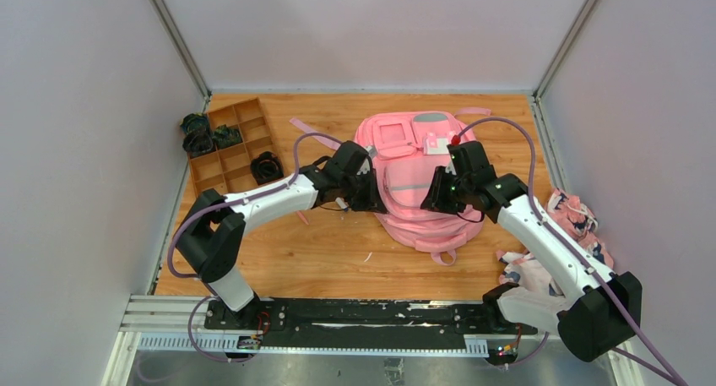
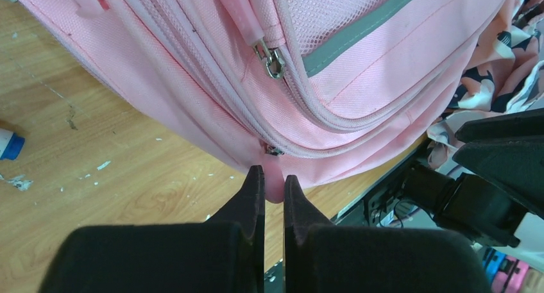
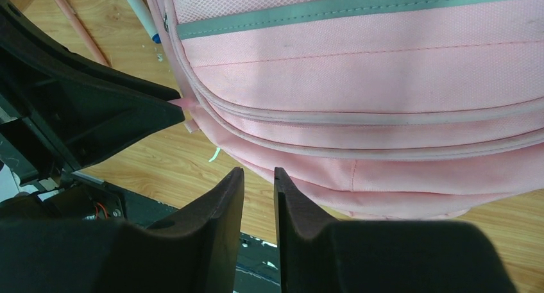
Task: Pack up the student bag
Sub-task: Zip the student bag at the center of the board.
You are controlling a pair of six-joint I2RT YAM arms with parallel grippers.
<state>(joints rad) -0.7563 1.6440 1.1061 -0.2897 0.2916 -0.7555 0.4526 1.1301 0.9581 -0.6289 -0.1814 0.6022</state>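
Student bag lies flat, top apparently toward near side

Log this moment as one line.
left claw: pinching pink zipper tab | right claw: nearly closed, empty | student bag: flat on table

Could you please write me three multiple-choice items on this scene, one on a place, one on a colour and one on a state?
1. Where does the divided wooden tray sit?
A. far left of the table
B. near right corner
C. on the bag

2. What colour is the strip across the bag?
A. yellow
B. grey
C. black

3. What is the left tool doing?
A. hanging wide open over bare wood
B. pinching a pink pull tab at the bag's edge
C. holding a pen

Answers: 1 A, the top view shows it by the left wall. 2 B, grey in both wrist views. 3 B, the tab sits between its fingers.
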